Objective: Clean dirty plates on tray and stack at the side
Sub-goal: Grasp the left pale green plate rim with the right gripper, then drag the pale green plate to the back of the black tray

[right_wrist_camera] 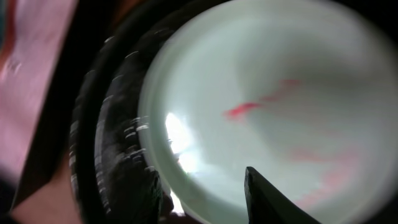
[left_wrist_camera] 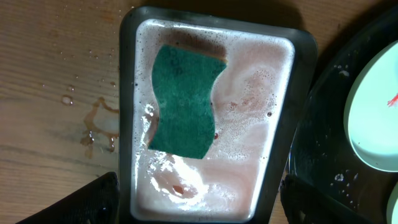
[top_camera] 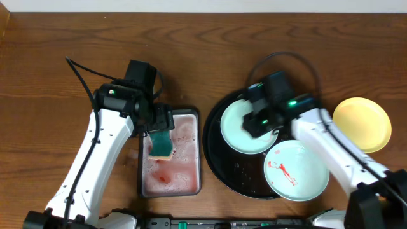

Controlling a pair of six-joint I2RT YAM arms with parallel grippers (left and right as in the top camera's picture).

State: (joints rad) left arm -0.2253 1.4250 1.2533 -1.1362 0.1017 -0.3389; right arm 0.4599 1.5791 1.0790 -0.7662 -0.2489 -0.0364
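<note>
Nearest, at the bottom right of the overhead view, the smeared plate (top_camera: pixel 296 170) lies on the lower right edge of the black tray (top_camera: pixel 219 166), partly over its rim. Red lines mark its middle, so it probably waits there for cleaning.

Left of the black tray and just beside it is the pink tray (left_wrist_camera: pixel 126 112), holding foamy pinkish water. The sponge (left_wrist_camera: pixel 186 102) lies flat in it, in the upper half of the left wrist view, likely put there to soak and rinse. The left gripper (left_wrist_camera: pixel 200 202) hangs over it with its fingers spread wide and touches nothing. Only their dark tips show, in that view's bottom corners. It seems parked there, ready to take the sponge. Brownish drops lie on the table (top_camera: pixel 63 38) left of the pink tray.

Farther up, the mint plate (top_camera: pixel 235 127) sits in the upper part of the black tray. The right gripper (top_camera: pixel 259 122) is right over it. The blurred right wrist view shows faint red smears on that plate, so it looks unwashed. The fingers are still parted but closing, not yet pinching the rim.

Farthest right, the yellow plate (top_camera: pixel 362 124) rests on the table well clear of the black tray. It looks clean, so it is probably the start of the stack.
</note>
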